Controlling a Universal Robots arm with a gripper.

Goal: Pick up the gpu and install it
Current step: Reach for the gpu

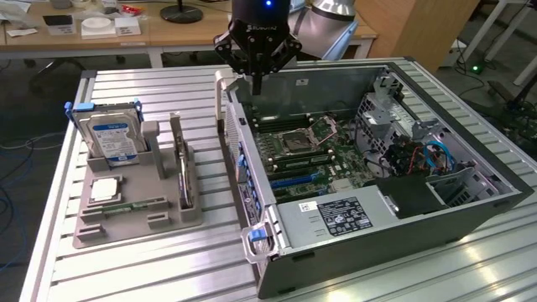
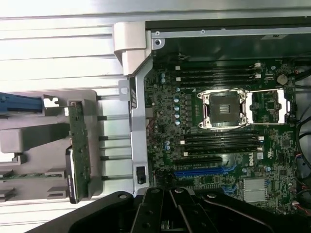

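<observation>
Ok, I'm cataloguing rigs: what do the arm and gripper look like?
The gripper is black, with angular linkage bars tapering to slim jaws, white lettering on its body and a blue light above. The arm behind is silvery grey.

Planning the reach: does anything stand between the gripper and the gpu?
Nothing visible does. The gripper hangs above the case wall, and the gpu stands upright in the grey holder, its top edge uncovered.
</observation>
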